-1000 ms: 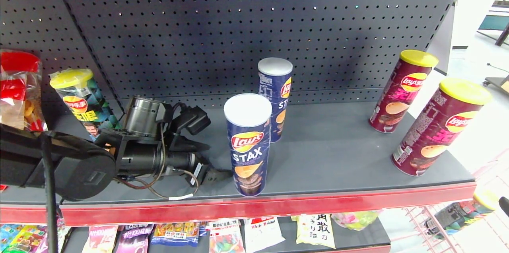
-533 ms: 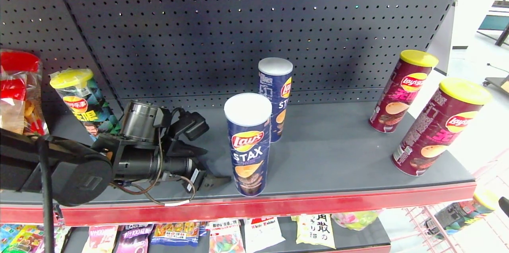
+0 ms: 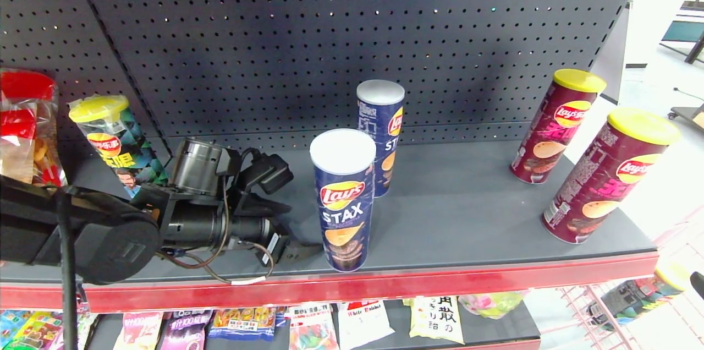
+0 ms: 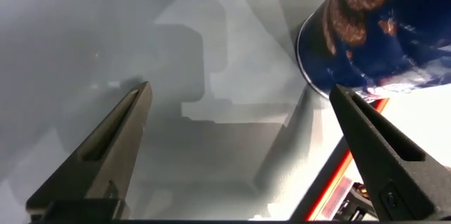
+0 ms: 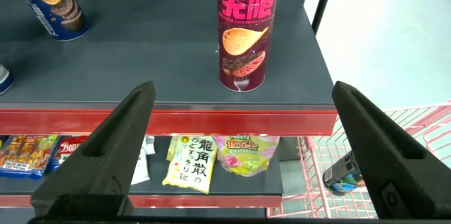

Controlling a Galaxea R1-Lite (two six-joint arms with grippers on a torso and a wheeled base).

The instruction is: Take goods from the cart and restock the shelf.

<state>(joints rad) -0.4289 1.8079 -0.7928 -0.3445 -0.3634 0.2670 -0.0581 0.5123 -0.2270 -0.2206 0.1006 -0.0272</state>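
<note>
L gripper (image 3: pixel 303 228) lies low over the shelf (image 3: pixel 467 212), close to its red edge (image 3: pixel 385 284), pointing sideways at the front blue can (image 3: pixel 342 201). Its fingers are spread wide w/ nothing btwn them. The lower tip sits just beside the can's base; can't tell if it touches. From the L wrist cam the can's bottom (image 4: pixel 373 34) sits past one finger (image 4: pixel 377 157), outside the gap, w/ bare shelf btwn the two fingers. Front blue can stands upright near the shelf's front. The back blue can (image 3: pixel 380 135) is upright right behind it, toward the pegboard (image 3: pixel 330 36); can't tell if the two touch. At the R end are two yellow-lidded cans, apart from each other: the far maroon can (image 3: pixel 555 127) further back and the near maroon can (image 3: pixel 605 176) by the front edge. R gripper (image 5: pixel 243 86) hangs out in front of the shelf, fingers wide apart and empty, w/ the near maroon can upright beyond the gap. The pink wire cart (image 3: pixel 583 311) is down at the R, below shelf level, w/ a dark can (image 3: pixel 632 295) in it. At the L end a teal can (image 3: pixel 113 138) stands by the pegboard, behind the L arm. Snack bags (image 3: pixel 363 322) line the lower shelf.
</note>
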